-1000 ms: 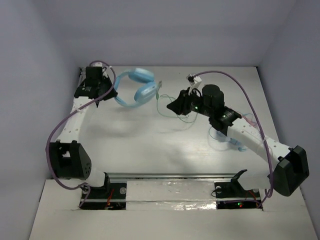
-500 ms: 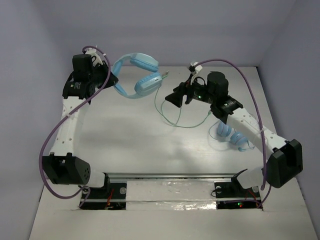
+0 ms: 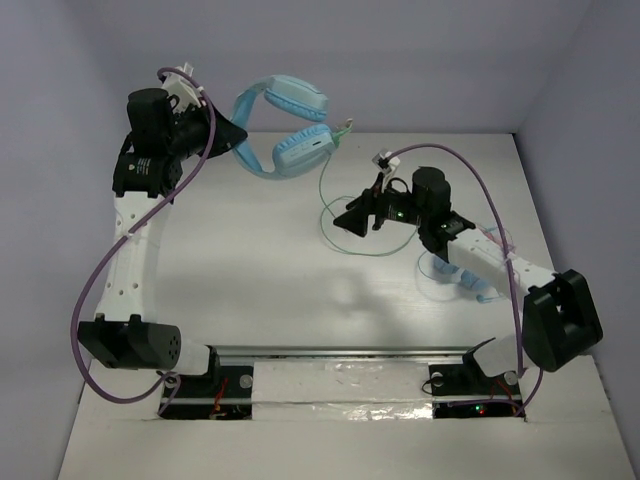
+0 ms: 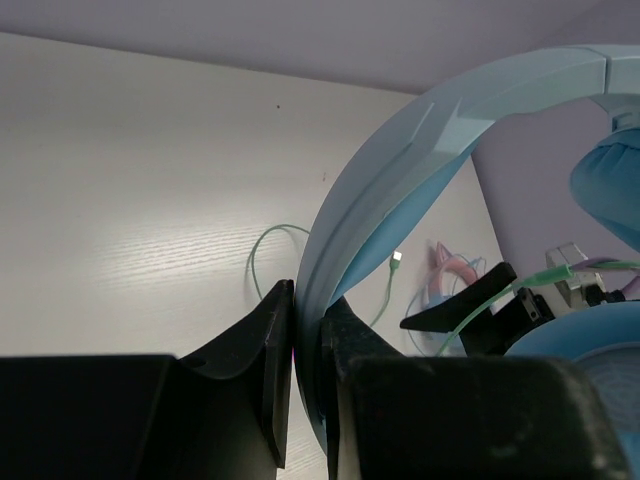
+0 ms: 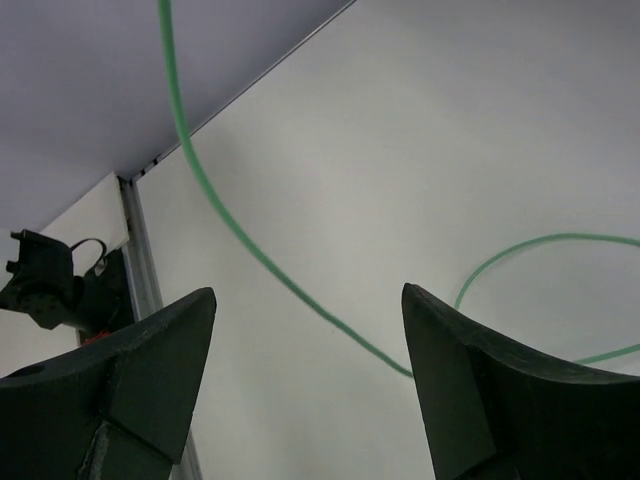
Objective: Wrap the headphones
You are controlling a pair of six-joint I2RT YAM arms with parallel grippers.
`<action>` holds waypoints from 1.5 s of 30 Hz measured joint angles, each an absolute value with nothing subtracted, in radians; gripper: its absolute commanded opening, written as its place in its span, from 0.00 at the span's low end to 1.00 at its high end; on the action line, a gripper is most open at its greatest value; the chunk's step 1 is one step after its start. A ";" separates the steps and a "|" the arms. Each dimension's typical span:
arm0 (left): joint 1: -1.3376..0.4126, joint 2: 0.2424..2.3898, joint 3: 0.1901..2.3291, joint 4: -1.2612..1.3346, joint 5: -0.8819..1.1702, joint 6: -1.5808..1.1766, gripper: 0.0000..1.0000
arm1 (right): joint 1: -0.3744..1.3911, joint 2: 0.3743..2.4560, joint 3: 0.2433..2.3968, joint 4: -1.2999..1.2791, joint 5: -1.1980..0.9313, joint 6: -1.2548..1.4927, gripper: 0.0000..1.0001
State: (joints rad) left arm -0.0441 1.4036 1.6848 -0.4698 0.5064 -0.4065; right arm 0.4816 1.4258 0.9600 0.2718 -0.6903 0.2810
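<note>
The sky-blue headphones [image 3: 285,125] hang in the air at the back left, held by the headband. My left gripper [image 3: 232,138] is shut on the headband [image 4: 345,240]. The pale-green cable [image 3: 335,215] drops from the ear cup and loops on the table. My right gripper [image 3: 352,220] is open and empty, hovering above the cable loop. In the right wrist view the cable [image 5: 260,255] runs across between the two spread fingers [image 5: 150,360], below them.
A smaller blue headset with a pink wiry item [image 3: 462,272] lies on the table under the right arm, also seen far off in the left wrist view [image 4: 450,280]. The metal rail [image 3: 340,352] runs along the near edge.
My left gripper has lifted the headphones up and back, off the table. The cable has been drawn up with them. My right arm has sunk only slightly, jaws still open.
</note>
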 measured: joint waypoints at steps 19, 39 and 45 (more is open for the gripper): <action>-0.044 1.434 1.865 -0.486 0.645 -0.493 0.00 | 0.447 1.599 0.954 0.429 -0.791 0.310 0.76; -0.044 1.470 1.990 -0.437 0.755 -0.626 0.00 | 0.438 1.724 0.970 0.509 -0.812 0.310 0.27; -0.044 1.481 1.934 -0.373 0.722 -0.657 0.00 | 0.438 1.727 0.967 0.528 -0.814 0.364 0.00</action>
